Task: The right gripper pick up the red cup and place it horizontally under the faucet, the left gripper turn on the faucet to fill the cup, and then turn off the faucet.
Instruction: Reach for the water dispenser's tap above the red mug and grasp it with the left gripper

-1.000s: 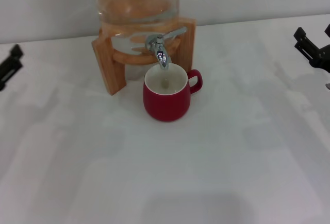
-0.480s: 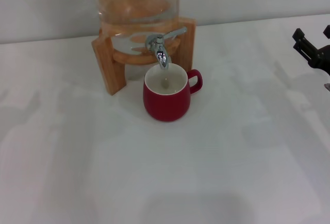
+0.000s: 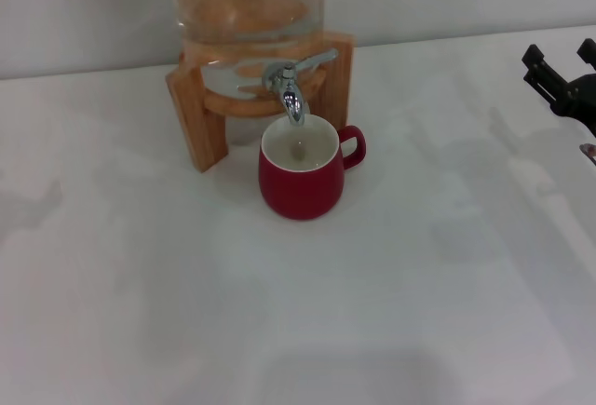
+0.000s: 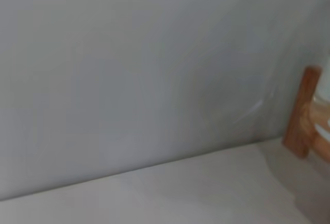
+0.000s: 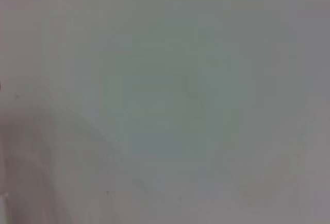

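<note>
The white table [image 3: 307,312] carries everything, and near the middle of its far edge stands the wooden stand [image 3: 200,121] with the glass dispenser jar [image 3: 247,0] seated in it. The faucet [image 3: 291,88] juts from the jar's front, its thin lever swung out toward the right side of the table. The red cup [image 3: 300,177] sits upright on the table just in front of the stand, its mouth directly beneath the spout and its handle toward the table's right edge; whether water is falling or how full the cup is cannot be made out. By the look of it the placing is done and the task is at or near its close; if the tap has not been shut, the next move calls for the left gripper to reach the lever and swing it closed. The right gripper [image 3: 557,67] hovers at the table's far right edge, fingers spread apart, holding and touching nothing. The left gripper is out of sight.
</note>
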`<action>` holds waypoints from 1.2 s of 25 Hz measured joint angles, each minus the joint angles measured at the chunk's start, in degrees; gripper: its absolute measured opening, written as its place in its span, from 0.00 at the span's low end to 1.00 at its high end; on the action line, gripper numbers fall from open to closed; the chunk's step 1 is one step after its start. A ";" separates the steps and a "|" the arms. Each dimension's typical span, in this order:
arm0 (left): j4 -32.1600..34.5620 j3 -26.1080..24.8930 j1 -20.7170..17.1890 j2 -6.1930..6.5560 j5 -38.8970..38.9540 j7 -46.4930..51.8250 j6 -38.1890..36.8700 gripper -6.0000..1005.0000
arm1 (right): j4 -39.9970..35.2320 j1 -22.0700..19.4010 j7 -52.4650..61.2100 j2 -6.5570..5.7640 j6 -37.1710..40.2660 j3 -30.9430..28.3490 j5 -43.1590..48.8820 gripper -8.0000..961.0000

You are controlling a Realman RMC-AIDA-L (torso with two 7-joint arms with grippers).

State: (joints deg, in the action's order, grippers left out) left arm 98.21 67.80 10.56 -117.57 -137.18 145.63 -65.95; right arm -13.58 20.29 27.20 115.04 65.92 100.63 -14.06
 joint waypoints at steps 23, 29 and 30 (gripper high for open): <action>4.00 -0.08 9.26 -0.52 -6.38 -11.77 -8.43 0.86 | -0.27 0.45 0.93 -0.05 -0.09 0.01 0.00 0.91; 1.33 -0.26 11.17 -0.10 -3.03 -14.89 -8.32 0.86 | -0.32 0.45 0.93 -0.02 -0.09 0.04 0.00 0.91; 0.80 -0.25 11.58 -0.01 -2.08 -15.58 -8.47 0.86 | -0.35 0.45 0.93 -0.01 -0.09 0.07 0.00 0.91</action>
State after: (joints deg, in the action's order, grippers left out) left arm 99.01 67.55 22.15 -117.57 -139.27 130.04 -74.41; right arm -13.94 20.74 28.13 115.03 65.82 100.70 -14.06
